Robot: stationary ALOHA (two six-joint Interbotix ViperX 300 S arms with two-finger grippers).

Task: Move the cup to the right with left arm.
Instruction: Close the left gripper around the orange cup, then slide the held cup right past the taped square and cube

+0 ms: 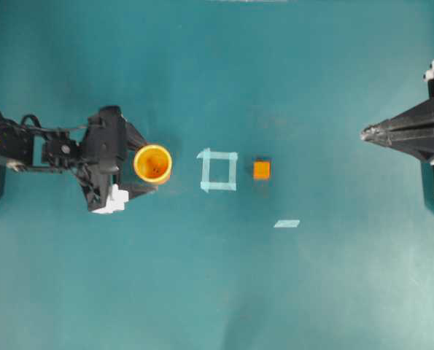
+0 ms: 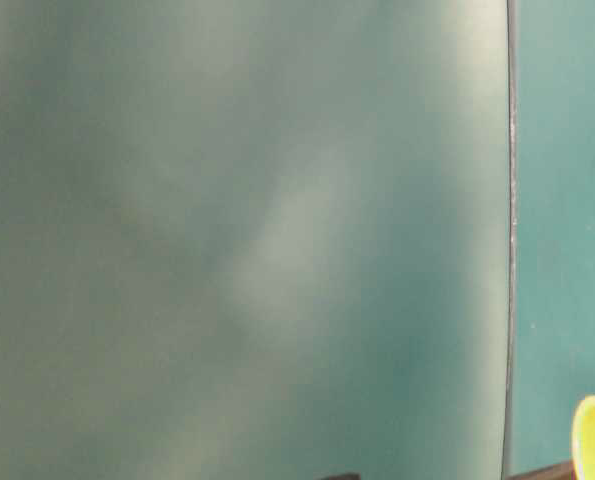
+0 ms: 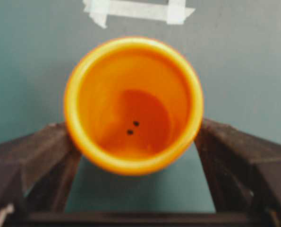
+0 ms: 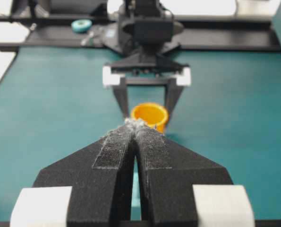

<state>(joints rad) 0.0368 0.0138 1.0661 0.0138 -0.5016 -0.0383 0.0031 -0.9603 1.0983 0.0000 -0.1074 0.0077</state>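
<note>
Left gripper point(image 1: 145, 169) spread wide, straddling small round orange plastic cup point(image 1: 152, 163); uneven finger contact could tip it.

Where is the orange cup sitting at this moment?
In the overhead view the cup stands upright left of centre on the table, between the open left gripper's fingers, with the tape square just to its right.
</note>
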